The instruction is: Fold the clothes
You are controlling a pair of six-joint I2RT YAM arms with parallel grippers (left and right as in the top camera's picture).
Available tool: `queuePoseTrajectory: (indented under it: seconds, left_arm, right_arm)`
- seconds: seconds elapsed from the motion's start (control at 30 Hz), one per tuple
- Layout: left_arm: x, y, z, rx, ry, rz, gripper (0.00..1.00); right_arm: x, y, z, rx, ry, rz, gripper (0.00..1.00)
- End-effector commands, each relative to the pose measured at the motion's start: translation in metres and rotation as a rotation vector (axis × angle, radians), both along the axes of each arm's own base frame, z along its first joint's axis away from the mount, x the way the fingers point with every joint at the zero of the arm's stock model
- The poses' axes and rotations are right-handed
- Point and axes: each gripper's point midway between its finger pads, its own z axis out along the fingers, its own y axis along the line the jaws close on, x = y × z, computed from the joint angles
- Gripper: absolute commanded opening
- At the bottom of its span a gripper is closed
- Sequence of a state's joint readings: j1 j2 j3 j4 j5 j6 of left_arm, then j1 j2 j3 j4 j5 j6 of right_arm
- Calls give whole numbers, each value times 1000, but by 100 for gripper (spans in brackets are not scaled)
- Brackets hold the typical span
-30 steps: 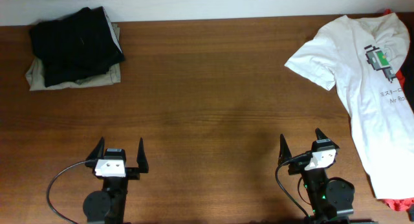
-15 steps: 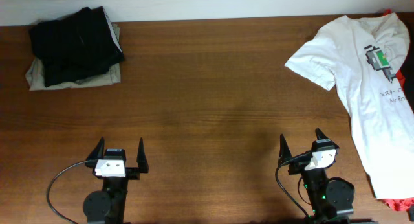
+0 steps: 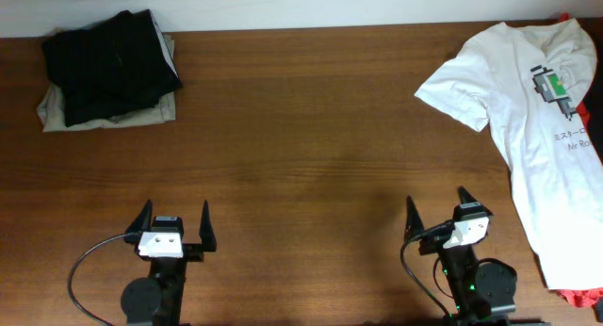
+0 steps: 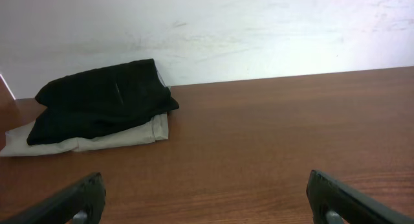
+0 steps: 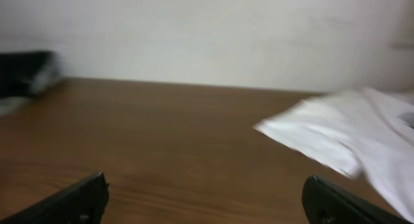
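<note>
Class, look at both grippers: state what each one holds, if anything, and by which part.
Nothing is held. The left gripper and right gripper are open and empty; the white T-shirt lies untouched.

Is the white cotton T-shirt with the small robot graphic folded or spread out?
Spread out. The white T-shirt lies flat on the wooden table, one sleeve extended, chest graphic face up.
</note>
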State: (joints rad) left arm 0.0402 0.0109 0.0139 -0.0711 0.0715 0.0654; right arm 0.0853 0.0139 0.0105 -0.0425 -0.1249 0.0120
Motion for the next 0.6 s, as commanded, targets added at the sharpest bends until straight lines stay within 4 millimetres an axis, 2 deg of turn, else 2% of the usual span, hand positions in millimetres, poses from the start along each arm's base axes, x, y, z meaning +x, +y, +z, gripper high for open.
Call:
queuePoseTrajectory:
  seconds: [0.0, 0.03, 0.07, 0.17, 0.23, 0.27, 0.33, 0.4, 0.43, 0.47, 0.5, 0.57]
  left_arm:
    - [0, -3, -2, 18, 3, -18, 99]
    - [0, -3, -2, 18, 3, -18, 99]
    - [0, -3, -2, 18, 2, -18, 99]
    - [0, -3, -2, 18, 3, -18, 99]
    - [0, -3, -2, 18, 3, -18, 99]
    - [0, -3, -2, 18, 3, -18, 99]
    - [0, -3, -2, 18, 3, -18, 99]
    - [0, -3, -2, 18, 3, -18, 99]
    - [0, -3, -2, 18, 3, -18, 99]
    - [0, -3, -2, 18, 3, -18, 99]
    - [0, -3, -2, 18, 3, -18, 99]
    - [0, -3, -2, 18, 3, -18, 99]
  right_arm:
    - [-29, 65, 2, 183, 64, 407, 99]
    - [-36, 75, 2, 207, 81, 476, 99]
    - [-37, 75, 6, 217, 69, 480, 99]
    - [-41, 78, 36, 263, -32, 516, 99]
    - [-45, 75, 68, 224, -189, 520, 99]
    - [-46, 70, 85, 184, -273, 484, 99]
    - [-32, 39, 119, 83, -343, 259, 99]
    - [-11, 16, 137, -12, -288, 98, 99]
    - [17, 2, 145, -50, -205, -5, 99]
    - [36, -6, 147, -75, -151, -55, 99]
    - [71, -14, 149, -104, -62, -113, 99]
    - [128, -18, 141, -155, 79, -124, 99]
